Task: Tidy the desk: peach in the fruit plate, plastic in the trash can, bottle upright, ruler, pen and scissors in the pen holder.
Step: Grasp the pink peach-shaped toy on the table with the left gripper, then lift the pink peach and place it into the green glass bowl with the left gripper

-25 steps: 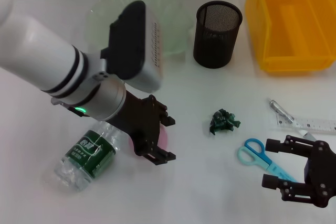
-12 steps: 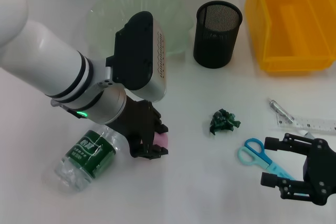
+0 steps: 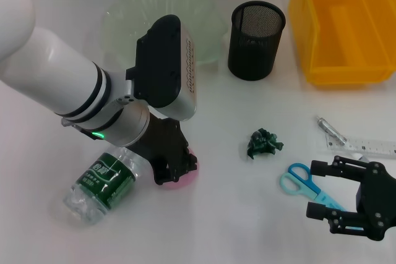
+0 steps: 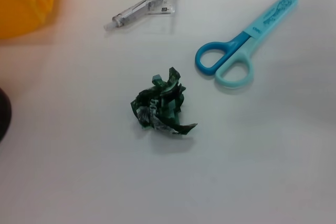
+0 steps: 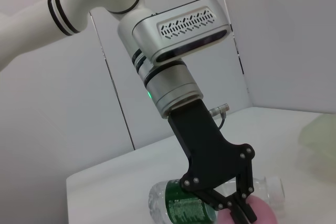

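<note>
Head view: left gripper (image 3: 176, 168) down on the table, black fingers closed around the round pink peach (image 3: 187, 171), which sits on the tabletop just beside the clear plastic bottle with a green label (image 3: 103, 183) — bottle lying on its side. Pale green ribbed fruit plate (image 3: 127, 5) at the back holding no peach yet; black mesh pen holder (image 3: 256, 39) beside it, nothing seen standing in it; yellow plastic bin (image 3: 346, 26) at the far right, apparently the trash can. Crumpled dark green plastic wrapper (image 3: 263, 142) in mid-table, blue-and-aqua scissors (image 3: 307, 187), silver pen (image 3: 331, 131) and clear ruler (image 3: 366, 148) on the right, all loose on the surface. Right gripper (image 3: 346, 202) parked low over the scissors' blades, fingers spread, holding nothing. Left wrist view: wrapper, scissors, pen and ruler, well apart from the peach; own fingers not shown. Right wrist view: left gripper clamped on the peach from above, the bottle touching or nearly touching behind it. Judged progress — nothing finished; peach grasp just made, with lift and carry to the plate, the plastic, the bottle and all three desk tools left to do.
</note>
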